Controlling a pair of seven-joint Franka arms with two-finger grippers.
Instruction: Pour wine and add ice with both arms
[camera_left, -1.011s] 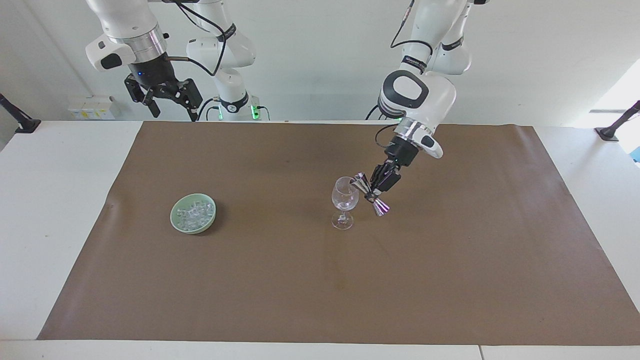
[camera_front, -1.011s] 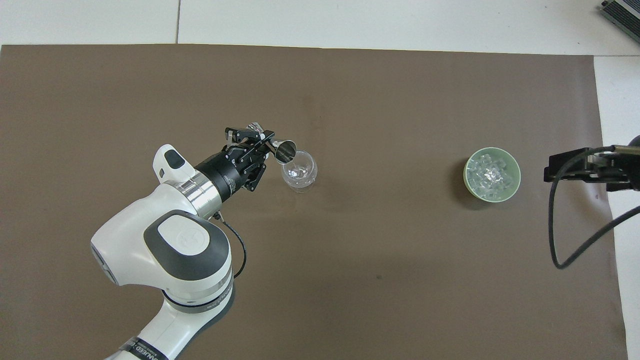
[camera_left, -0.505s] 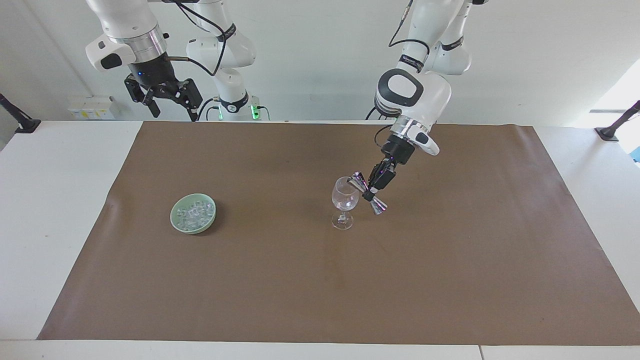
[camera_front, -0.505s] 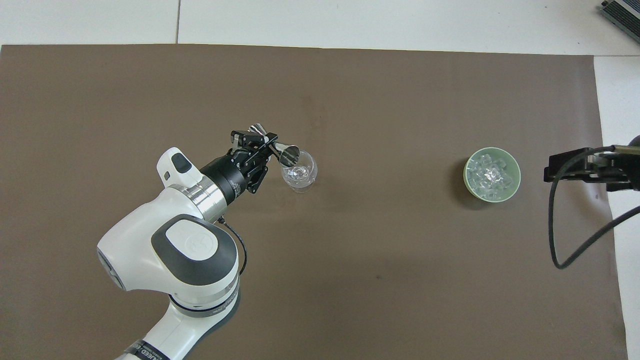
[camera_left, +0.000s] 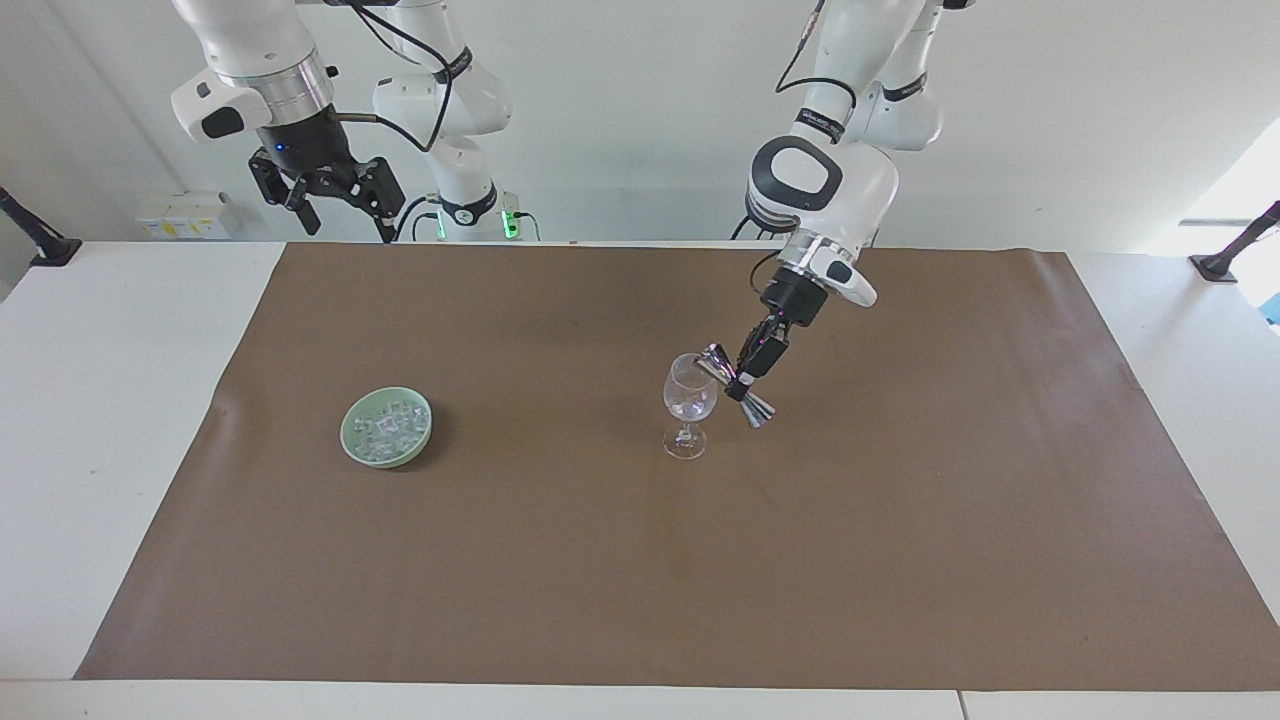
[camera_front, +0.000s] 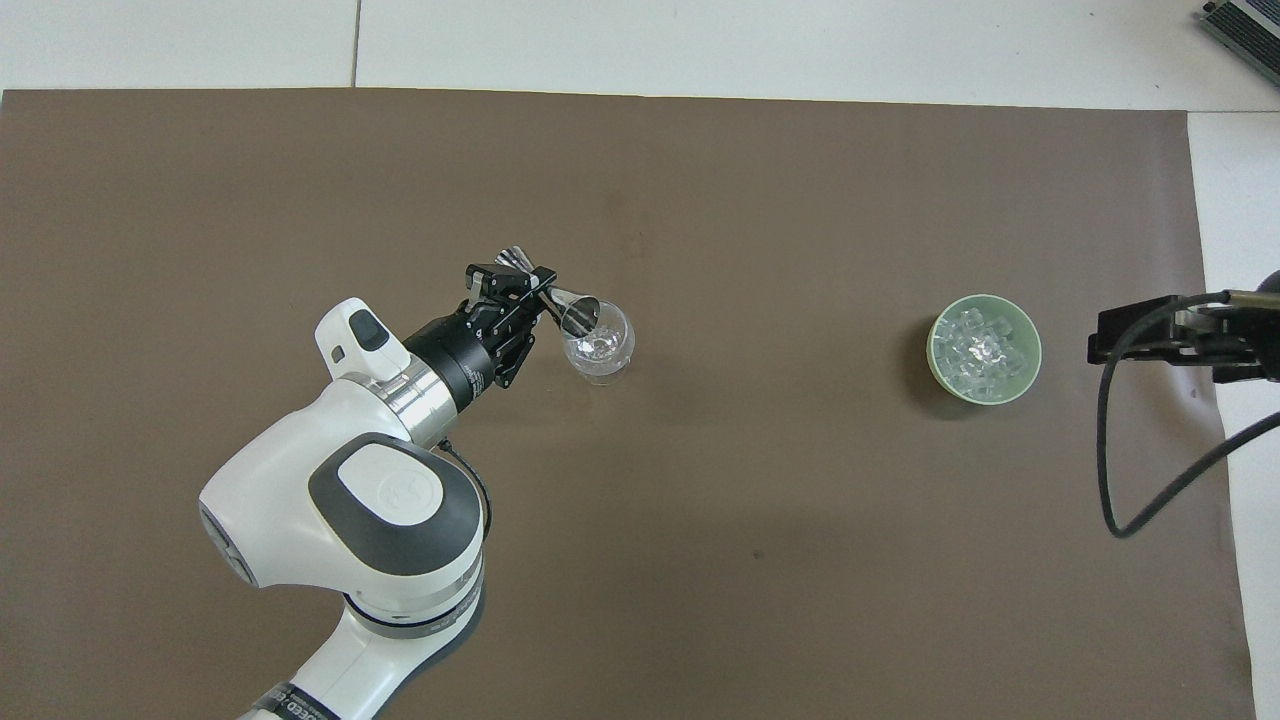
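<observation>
Measuring cup tipped over the wine glass; ice untouched in its dish.

The right gripper waits, jaws spread and empty, raised at the right arm's end of the table near the robots. The ice sits heaped in the green dish on the brown mat. The left gripper is clenched on the steel measuring cup, whose mouth leans at the wine glass rim. Risk, as I judge it: pressing lower could nudge the rim and topple the glass.
</observation>
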